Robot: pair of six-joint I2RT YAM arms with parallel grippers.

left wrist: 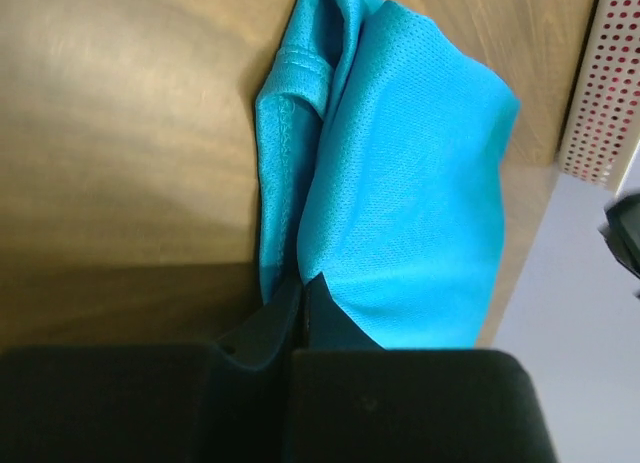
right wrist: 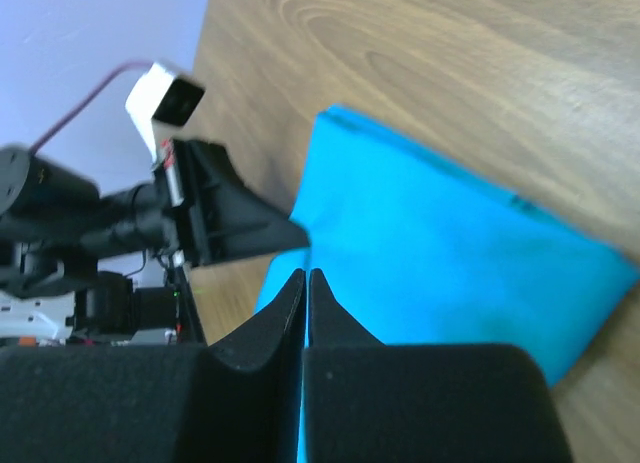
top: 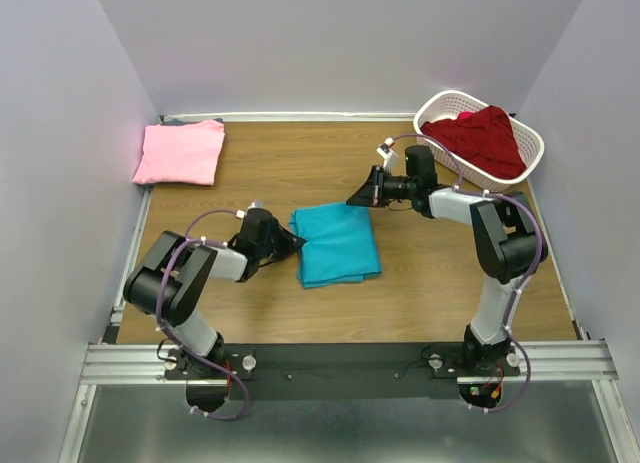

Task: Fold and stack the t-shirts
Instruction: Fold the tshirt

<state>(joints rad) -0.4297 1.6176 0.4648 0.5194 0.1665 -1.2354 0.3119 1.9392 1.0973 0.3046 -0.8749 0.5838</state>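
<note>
Left fingers, pressed together, touch the nearest edge of the folded teal t-shirt; whether cloth is caught between them I cannot tell. Right fingers, also pressed together, hang near its opposite corner. Well beyond the left fingers lies the folded pink t-shirt; behind the right fingers the dark red t-shirt sits in a white basket. Any drag across the bench could, I reckon, pull the loose layers open.

The middle t-shirt lies on the table between 2 grippers: left gripper at its left edge, right gripper by its far edge. A 2nd t-shirt lies far left; a 3rd t-shirt in the basket, far right.
</note>
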